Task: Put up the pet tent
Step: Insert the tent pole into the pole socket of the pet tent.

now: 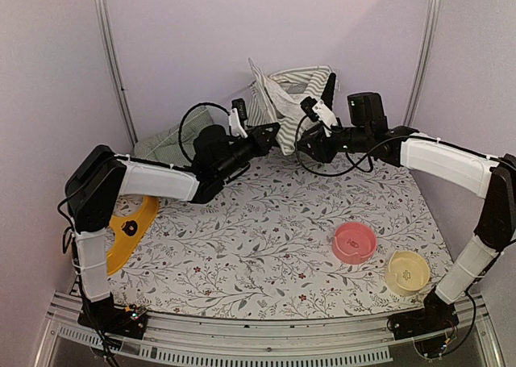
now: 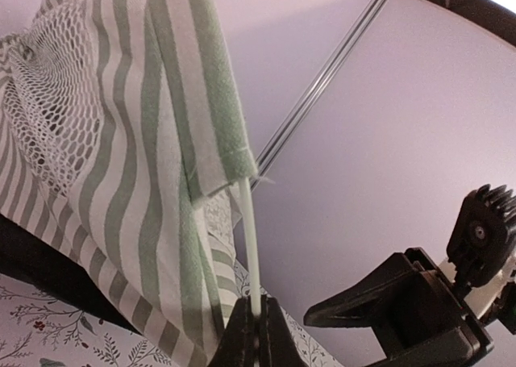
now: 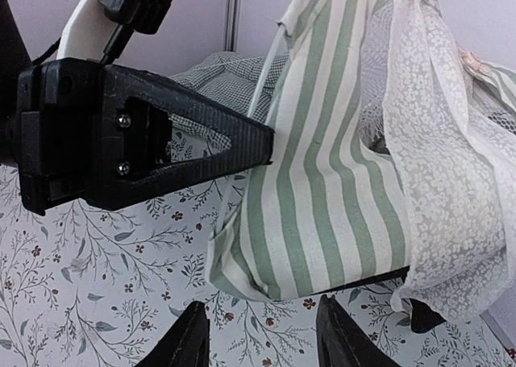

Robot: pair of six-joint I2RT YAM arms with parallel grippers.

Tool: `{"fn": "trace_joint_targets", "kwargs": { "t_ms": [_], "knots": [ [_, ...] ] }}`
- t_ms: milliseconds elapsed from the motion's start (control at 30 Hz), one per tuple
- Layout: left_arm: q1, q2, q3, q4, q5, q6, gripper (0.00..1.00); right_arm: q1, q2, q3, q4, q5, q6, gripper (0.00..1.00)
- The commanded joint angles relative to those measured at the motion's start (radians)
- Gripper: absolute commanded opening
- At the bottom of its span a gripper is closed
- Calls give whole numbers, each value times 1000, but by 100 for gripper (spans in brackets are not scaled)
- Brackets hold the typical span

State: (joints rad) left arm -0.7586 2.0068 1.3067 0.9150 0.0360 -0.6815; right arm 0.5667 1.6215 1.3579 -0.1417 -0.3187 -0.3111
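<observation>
Two arms of mine reach over the white tablecloth printed with leafy twigs [image 1: 266,238] and meet at its far middle. The pet tent of green-and-white striped fabric with white mesh panels [image 1: 282,93] sits there as a crumpled heap against the back wall.

My left gripper [image 1: 274,129] is pinched tight on a thin white bendy pole [image 2: 248,238]. The pole comes out of a striped fabric sleeve and runs straight down between the closed fingertips [image 2: 242,335]. The rest of the tent [image 2: 137,181] hangs to the left of that grip.

My right gripper [image 3: 266,339] faces the tent from the other side with its fingers apart and nothing between them. The lower fold of the striped fabric [image 3: 322,181] hangs just beyond the gap. In that wrist view the black left gripper [image 3: 262,145] comes in from the left, its tip touching the edge of the fabric.

A green checked square cushion [image 1: 165,145] lies behind my left arm by the wall, close to the tent. A flat yellow plastic piece [image 1: 129,230] lies at the left edge, partly under my left arm. A round pink bowl [image 1: 355,242] and a round cream bowl [image 1: 407,272] sit near each other at the near right, well apart from the tent.
</observation>
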Motion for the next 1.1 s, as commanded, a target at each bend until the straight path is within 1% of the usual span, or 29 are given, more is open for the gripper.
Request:
{"fn": "trace_joint_targets", "kwargs": {
  "t_ms": [0, 100, 200, 333, 433, 500, 600, 700, 1067],
  "knots": [
    [7, -30, 11, -7, 26, -8, 0, 35, 50, 45, 53, -69, -18, 47],
    [7, -29, 13, -6, 27, -5, 0, 47, 86, 71, 52, -78, -13, 44],
    [5, -30, 17, -5, 25, -1, 0, 49, 128, 99, 41, -56, 11, 41],
    [2, -30, 16, 0, 25, -3, 0, 48, 158, 137, 34, -21, 36, 35],
    [2, -30, 14, 4, 25, -1, 0, 42, 162, 145, 31, -8, 49, 25],
    [1, -30, 14, 5, 25, -1, 0, 42, 157, 145, 31, -8, 57, 20],
    [2, -26, 17, 8, 27, -4, 0, 41, 156, 144, 28, -21, 59, 9],
    [1, -24, 18, 11, 25, -4, 0, 41, 156, 145, 19, -34, 55, 0],
    [-10, -6, 20, 2, 30, 15, 0, 41, 176, 213, -1, -44, 66, 0]
  ]
}}
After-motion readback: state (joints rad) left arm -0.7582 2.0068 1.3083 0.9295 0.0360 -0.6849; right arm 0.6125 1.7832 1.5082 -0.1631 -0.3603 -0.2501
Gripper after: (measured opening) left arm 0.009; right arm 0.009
